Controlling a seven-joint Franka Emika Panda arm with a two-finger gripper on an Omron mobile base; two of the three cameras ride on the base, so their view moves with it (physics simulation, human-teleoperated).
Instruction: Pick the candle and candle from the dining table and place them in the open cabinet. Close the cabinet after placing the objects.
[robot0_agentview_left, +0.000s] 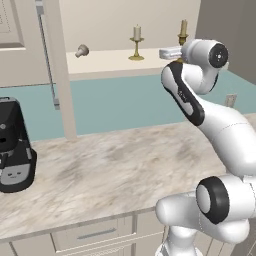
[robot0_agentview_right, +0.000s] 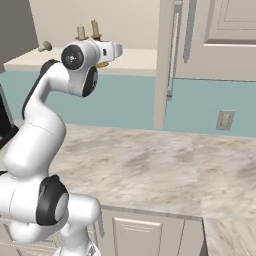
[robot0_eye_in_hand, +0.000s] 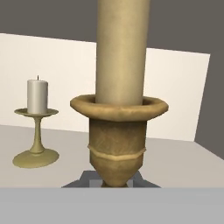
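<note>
Nearest to us, in the hand view, the tan candle (robot0_eye_in_hand: 121, 52) stands dead ahead of the gripper and very close, its brass holder (robot0_eye_in_hand: 117, 140) centred low in front of the hand. Its long axis is upright, in line with the hand's own up-and-down, and its foot seems to sit on the pale cabinet shelf (robot0_eye_in_hand: 183, 162). We can see only the tips of the fingers; we judge the jaws to be drawn together, and from the way the holder sits squarely at the hand, probably clamped on its stem (a judgement, not something the pictures show outright).

Off to the left and a little further in stands the white candle (robot0_eye_in_hand: 37, 96) on its wider-footed holder, upright, well apart from the tan one. Both candles therefore appear to be in the cabinet already, so the coming move, as we read it, is to let go and draw straight back without tipping the taper.

From the left base view the hand reaches up to the shelf beside the tan candle (robot0_agentview_left: 183, 27), with the open cabinet door (robot0_agentview_left: 59, 65) standing edge-on to the left. A small knob-like thing (robot0_agentview_left: 82, 50) lies further along the shelf. Below are the marble-look worktop (robot0_agentview_left: 115, 165), a coffee machine (robot0_agentview_left: 14, 145) and the teal wall behind.
</note>
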